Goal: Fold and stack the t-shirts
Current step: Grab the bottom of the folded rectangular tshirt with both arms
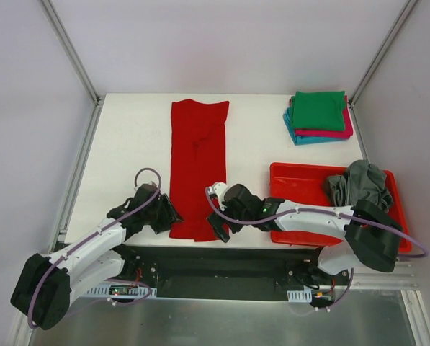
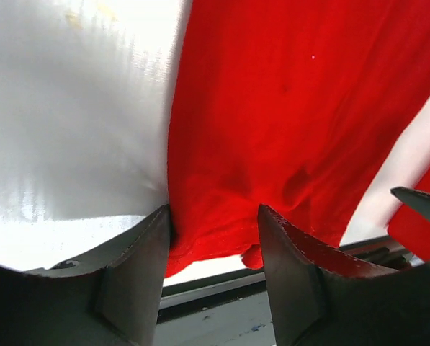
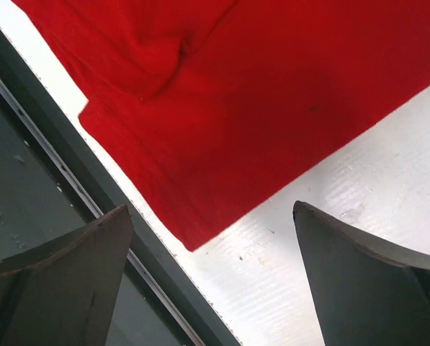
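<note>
The bright red t-shirt (image 1: 195, 166) lies as a long folded strip from the table's back to its near edge. My left gripper (image 1: 170, 218) is open, its jaws straddling the shirt's near left corner (image 2: 215, 216). My right gripper (image 1: 218, 229) is open just off the near right corner (image 3: 193, 241), its jaws not touching the cloth. A folded stack with green (image 1: 319, 109) on top, magenta (image 1: 342, 132) and teal (image 1: 295, 134) below, sits at the back right. A crumpled dark grey t-shirt (image 1: 359, 184) lies in the red tray.
The red plastic tray (image 1: 294, 187) stands at the right front, under my right arm. The table's near edge and the dark metal rail (image 3: 70, 216) run right below both grippers. Frame posts stand at the back corners.
</note>
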